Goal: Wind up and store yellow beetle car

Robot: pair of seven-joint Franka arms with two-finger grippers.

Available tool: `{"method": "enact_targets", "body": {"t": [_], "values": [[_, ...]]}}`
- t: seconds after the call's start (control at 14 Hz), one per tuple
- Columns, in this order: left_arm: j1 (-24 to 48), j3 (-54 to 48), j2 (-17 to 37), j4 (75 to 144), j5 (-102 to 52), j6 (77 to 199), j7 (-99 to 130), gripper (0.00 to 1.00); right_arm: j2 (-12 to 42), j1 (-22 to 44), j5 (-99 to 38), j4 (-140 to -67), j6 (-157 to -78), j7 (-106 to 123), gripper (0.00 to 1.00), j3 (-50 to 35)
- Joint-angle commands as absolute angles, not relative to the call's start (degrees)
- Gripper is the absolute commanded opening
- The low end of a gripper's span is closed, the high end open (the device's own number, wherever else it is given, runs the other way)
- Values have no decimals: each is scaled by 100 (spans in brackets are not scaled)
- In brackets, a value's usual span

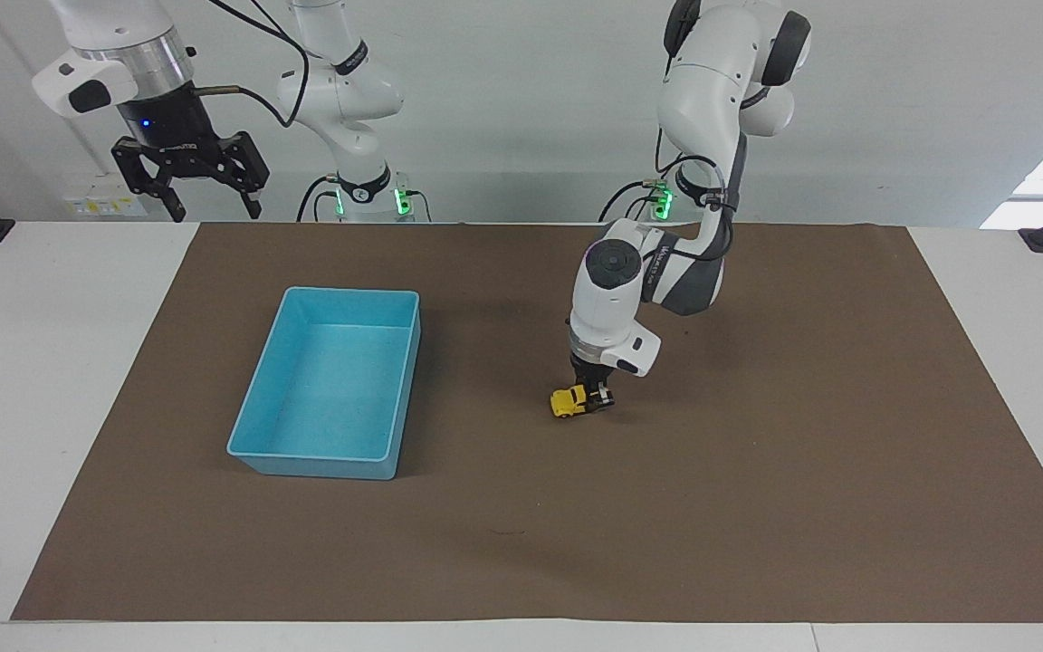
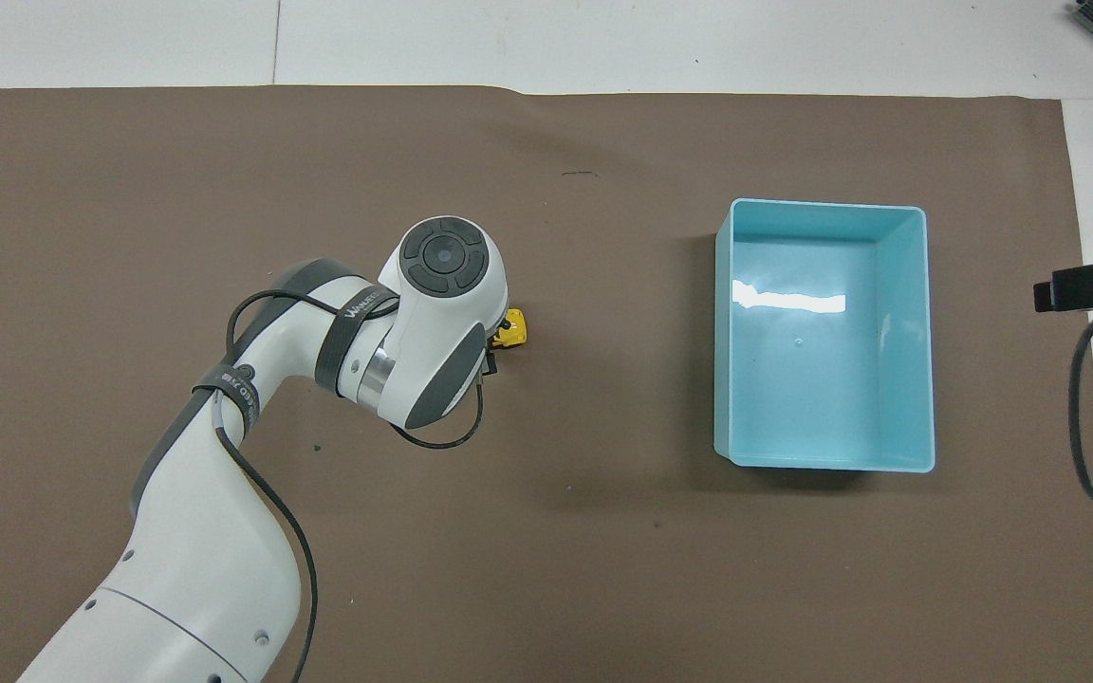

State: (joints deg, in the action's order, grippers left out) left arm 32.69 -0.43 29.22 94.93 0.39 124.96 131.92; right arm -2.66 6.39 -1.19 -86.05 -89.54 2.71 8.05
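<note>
A: Black and spread wide, our right hand hangs in the air over the right side of the tabletop, at the right arm's end. It waits there, holding nothing.

B: Below and beside it we have the light blue bin, resting on the brown mat. Nothing lies in it.

A: Next along comes the yellow beetle car. It sits on the mat, well apart from the bin, toward the left arm's end.

B: And our left hand is down on it, pointing straight at the mat, its fingers clamped on the end of the car that faces away from the bin.

A: From overhead the wrist covers most of that grip; only the car's yellow nose pokes out beside it.
</note>
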Motion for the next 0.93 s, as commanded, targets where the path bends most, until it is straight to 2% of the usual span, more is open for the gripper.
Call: {"method": "enact_targets", "body": {"t": [0.0, 0.86], "values": [[3173, -9, 2944, 9650, 158, 12498, 12964, 28, -378, 615, -167, -8692, -8895, 220, 100, 782], [2742, 17, 2892, 9887, 228, 12463, 12473, 30, -378, 615, -167, -8692, -8895, 220, 100, 782]]}}
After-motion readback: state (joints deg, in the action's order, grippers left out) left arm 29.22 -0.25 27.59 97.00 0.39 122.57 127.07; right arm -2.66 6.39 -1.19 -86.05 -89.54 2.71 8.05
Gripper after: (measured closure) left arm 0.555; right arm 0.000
